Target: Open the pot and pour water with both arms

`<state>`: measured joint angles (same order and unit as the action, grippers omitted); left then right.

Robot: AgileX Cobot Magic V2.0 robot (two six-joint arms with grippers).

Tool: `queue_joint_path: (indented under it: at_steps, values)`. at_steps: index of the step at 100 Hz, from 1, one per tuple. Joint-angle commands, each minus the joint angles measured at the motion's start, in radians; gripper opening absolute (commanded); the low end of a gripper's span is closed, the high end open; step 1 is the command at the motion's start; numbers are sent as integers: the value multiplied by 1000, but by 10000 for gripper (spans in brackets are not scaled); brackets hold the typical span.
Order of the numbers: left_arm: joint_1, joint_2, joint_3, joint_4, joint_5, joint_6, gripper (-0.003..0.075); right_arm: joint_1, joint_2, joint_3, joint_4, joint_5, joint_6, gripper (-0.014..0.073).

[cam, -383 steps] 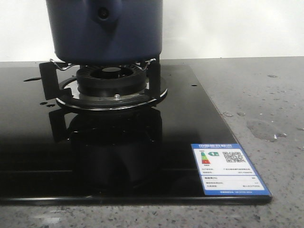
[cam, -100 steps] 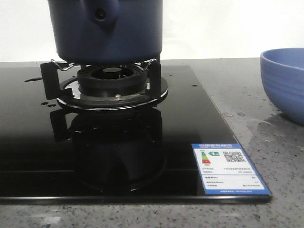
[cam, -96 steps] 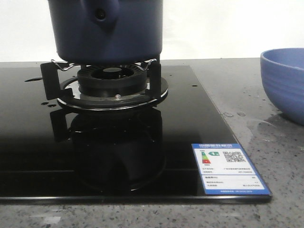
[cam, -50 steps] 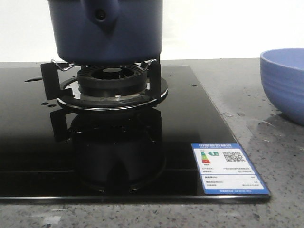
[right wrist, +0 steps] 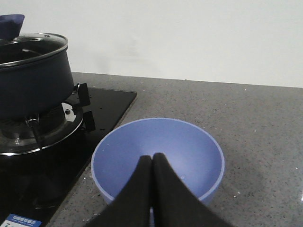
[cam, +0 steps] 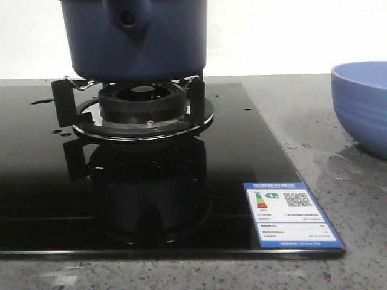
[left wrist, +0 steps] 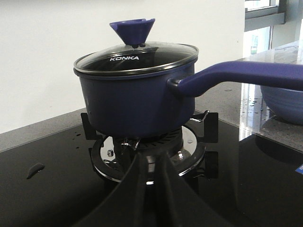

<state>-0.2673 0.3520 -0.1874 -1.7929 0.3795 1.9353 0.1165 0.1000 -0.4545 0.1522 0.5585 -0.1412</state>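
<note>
The dark navy pot [cam: 139, 36] stands on the gas burner [cam: 142, 109], its handle stub [cam: 128, 18] facing me. In the left wrist view the pot [left wrist: 128, 104] wears a glass lid [left wrist: 137, 59] with a blue cone knob [left wrist: 132, 30], and its long handle [left wrist: 246, 75] reaches toward the bowl. My left gripper [left wrist: 150, 156] hovers low over the hob in front of the burner, fingers nearly together, holding nothing. My right gripper [right wrist: 152, 157] is shut and empty above the periwinkle bowl [right wrist: 158, 156], with the pot [right wrist: 33, 80] off to its side. Neither gripper shows in the front view.
The burner sits on a glossy black glass hob [cam: 242, 151] with a blue-and-white energy label [cam: 293, 214] at its near right corner. The bowl [cam: 363, 109] stands on the grey speckled counter to the hob's right, by a wet patch [cam: 332, 163]. A white wall runs behind.
The blue bowl, absent 3.8 s ago, now stands at the right of the front view. Over the last second nothing has visibly moved.
</note>
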Motion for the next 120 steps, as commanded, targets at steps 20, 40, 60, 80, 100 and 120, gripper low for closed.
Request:
queue_joint_path:
  at_steps: [20,40,60,80,100,120]
  values:
    - [1,5,-30,-66,34,-8,-20,2,10,-23,-3,-73,-14,-63]
    - [1,5,-30,-66,34,-8,-20,2,10,-23,-3,-73,-14,-63]
    - [1,2,-30,-62,14,-8,-20,2,10,-23,-3,-73,-14,-63]
    - [75,-56,-30,172,-4,-189,-20,2,10,-23,-3,-73,-14,-63]
    - [152,-112,-30,821,-12,-861,-20,2,10,-23,-3,-73,-14,-63]
    - [157,-141,-28,1378,-133,-1353,-20,2,10,-23,-3,-71,-14,-63]
